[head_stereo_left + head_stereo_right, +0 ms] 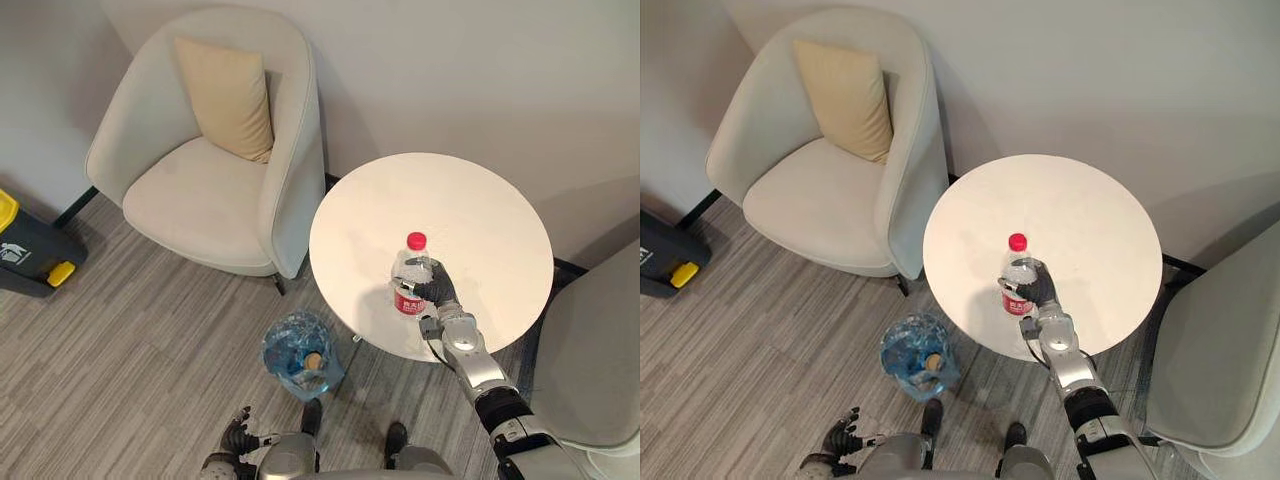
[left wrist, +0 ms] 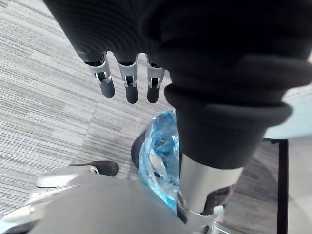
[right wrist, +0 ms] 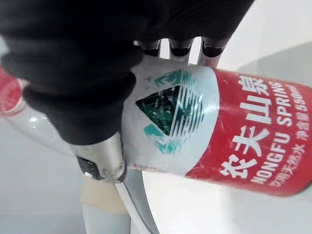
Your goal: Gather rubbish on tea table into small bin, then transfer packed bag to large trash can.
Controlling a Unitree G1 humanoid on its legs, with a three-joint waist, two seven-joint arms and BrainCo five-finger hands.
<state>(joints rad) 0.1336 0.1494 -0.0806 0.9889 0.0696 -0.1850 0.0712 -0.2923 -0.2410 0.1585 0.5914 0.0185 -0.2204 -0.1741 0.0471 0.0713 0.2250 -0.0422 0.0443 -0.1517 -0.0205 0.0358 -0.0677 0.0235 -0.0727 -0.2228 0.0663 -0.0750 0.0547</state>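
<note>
Red-capped bottle (image 1: 408,268) upright on table (image 1: 470,200) | right hand (image 1: 438,290) curled round it | left hand (image 2: 126,83) relaxed

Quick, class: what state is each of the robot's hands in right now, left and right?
Left hand: open, holding nothing.
Right hand: shut round the water bottle.

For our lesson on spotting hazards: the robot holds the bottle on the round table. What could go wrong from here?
1. The right hand grips the upright bottle round its label; it might slip or tip when lifted.
2. The small bin stands on the floor beside the table, already holding rubbish; a drop from height could miss or bounce out.
</note>
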